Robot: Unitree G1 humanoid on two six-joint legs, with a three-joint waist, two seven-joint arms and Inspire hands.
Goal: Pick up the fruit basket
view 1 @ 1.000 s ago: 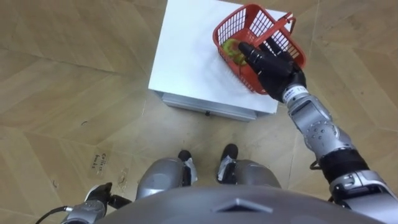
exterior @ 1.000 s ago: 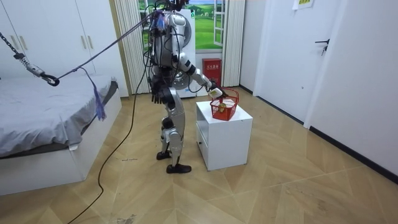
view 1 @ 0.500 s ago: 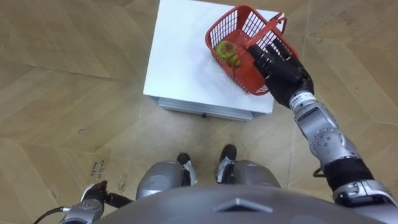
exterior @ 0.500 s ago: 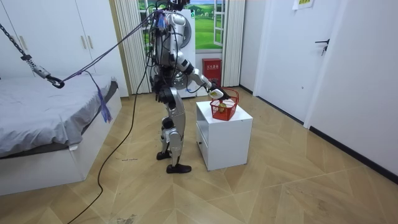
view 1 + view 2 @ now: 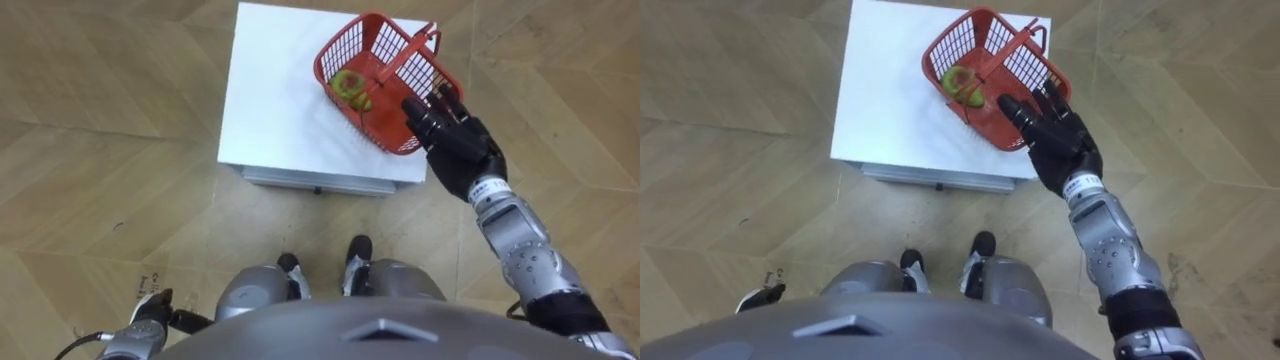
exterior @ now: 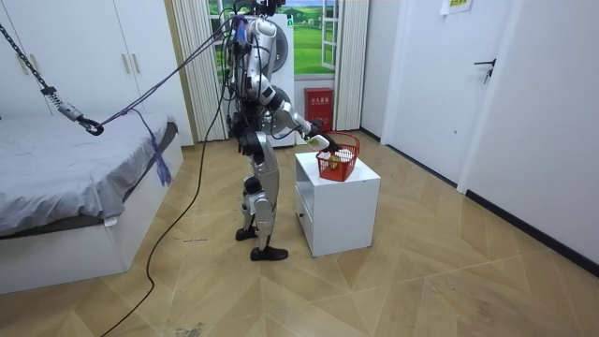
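A red plastic fruit basket point(image 5: 378, 112) stands on the right part of a white cabinet point(image 5: 275, 100), its handle point(image 5: 405, 55) upright. A yellow-green fruit point(image 5: 350, 86) lies inside. My right hand point(image 5: 455, 145) is at the basket's near right rim with straight, spread fingers that touch or overlap the rim, and it holds nothing. My left hand point(image 5: 150, 312) hangs low by my side. In the room view I stand upright at the cabinet's side, right hand point(image 6: 323, 140) stretched out to the basket point(image 6: 337, 163).
The cabinet has a drawer front point(image 5: 320, 183) facing me, and its left half is bare. Wooden floor surrounds it. In the room view a bed point(image 6: 65, 187) lies on the left, and a wall with a door point(image 6: 449, 84) is on the right.
My right hand has drawn back from above the basket's inside to its near right rim. The eye view has shifted, so the cabinet and basket sit slightly further left.
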